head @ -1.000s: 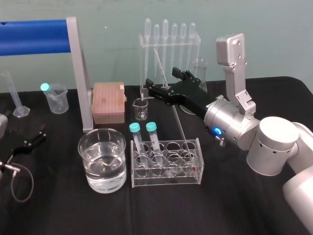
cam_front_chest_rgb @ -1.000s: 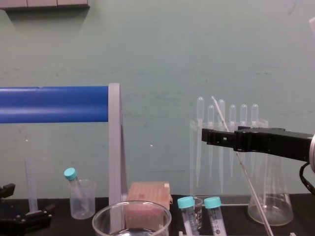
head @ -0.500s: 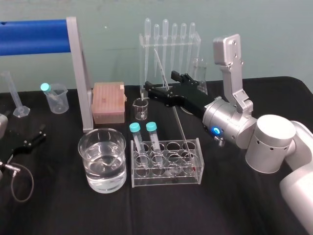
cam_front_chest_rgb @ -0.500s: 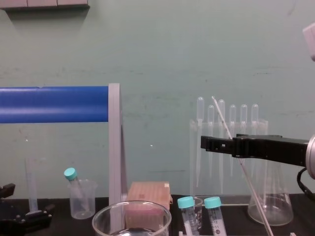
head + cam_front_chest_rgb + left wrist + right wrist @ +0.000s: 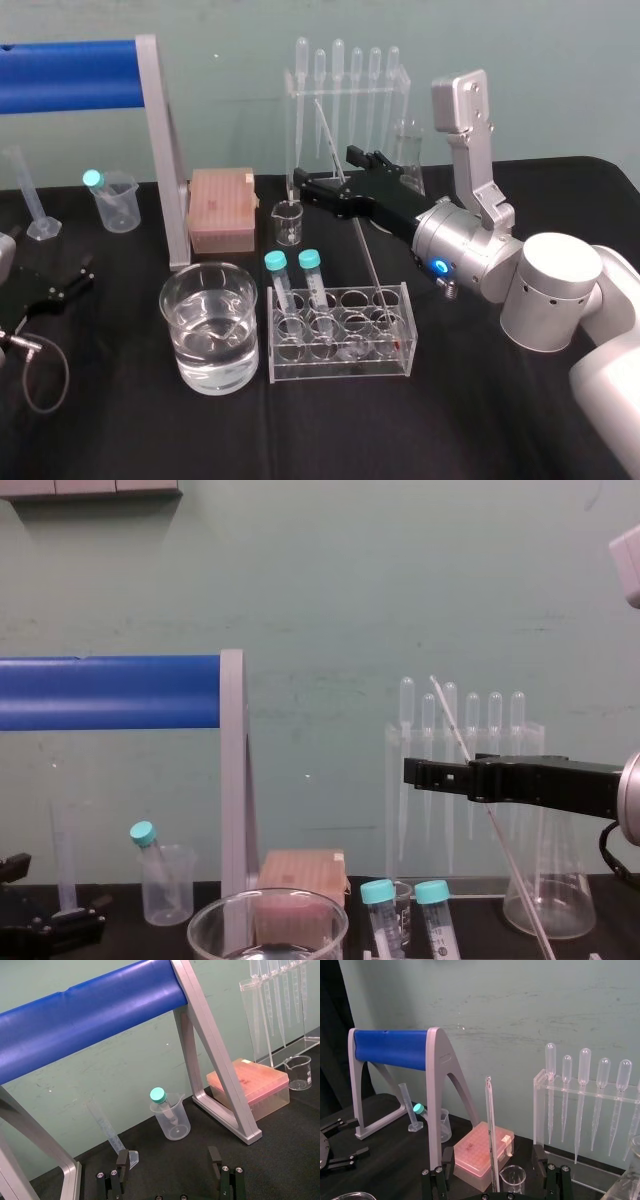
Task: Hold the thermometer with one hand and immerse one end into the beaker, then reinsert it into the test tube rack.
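Above the test tube rack [image 5: 338,376], thermometer [image 5: 365,250]: its foot sits in a cell at the rack's right end, though I cannot tell which row. The stem leans up, back and to the left from the rack.
Handling: judged to be light, stiff, smooth and brittle. Thin glass slips under a loose hold and snaps under side load, above all while its foot is still caught in the rack.
Where to hold: on the upper stem well above the rack, with a gentle squeeze, then lift along the rod's own lean before swinging it.
Right gripper [image 5: 325,170]: level, above and behind the rack, reaching in from the rack's right. The right wrist view shows its fingers [image 5: 447,1159] spread wide with the rod standing between them, touching neither. Nothing is held yet.
Beaker [image 5: 210,267]: just left of the rack and partly filled with clear liquid. The dip is not yet begun.
Left gripper [image 5: 168,1159]: parked on the table well to the left of the rack, fingers apart.
Change over the last second: the right gripper has edged farther left over the rack and sunk a little lower along the stem, so it now brackets the rod more squarely. The thermometer's lean, the rack, the beaker and the left gripper look unmoved.
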Controlling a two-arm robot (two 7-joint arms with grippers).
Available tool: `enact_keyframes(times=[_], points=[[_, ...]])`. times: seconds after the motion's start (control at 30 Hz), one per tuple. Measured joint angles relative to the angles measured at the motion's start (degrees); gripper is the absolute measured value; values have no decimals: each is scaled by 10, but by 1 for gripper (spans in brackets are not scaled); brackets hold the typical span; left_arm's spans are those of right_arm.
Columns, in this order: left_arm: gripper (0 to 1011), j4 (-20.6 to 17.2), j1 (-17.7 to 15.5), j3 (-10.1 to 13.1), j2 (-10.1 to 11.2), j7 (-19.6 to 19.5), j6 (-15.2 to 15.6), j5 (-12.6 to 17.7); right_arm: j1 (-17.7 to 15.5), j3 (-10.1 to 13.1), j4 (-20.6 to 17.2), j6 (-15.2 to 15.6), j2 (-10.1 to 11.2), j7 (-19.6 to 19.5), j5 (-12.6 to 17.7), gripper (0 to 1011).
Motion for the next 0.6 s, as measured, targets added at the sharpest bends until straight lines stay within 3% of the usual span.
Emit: enact_keyframes(times=[0.4,0.6], points=[[1008,0,0,0,0,0,0,0,-1,0,-1,-1,0,-1,0,1003],[1008,0,0,0,0,0,0,0,-1,0,-1,-1,1,-1,0,894]])
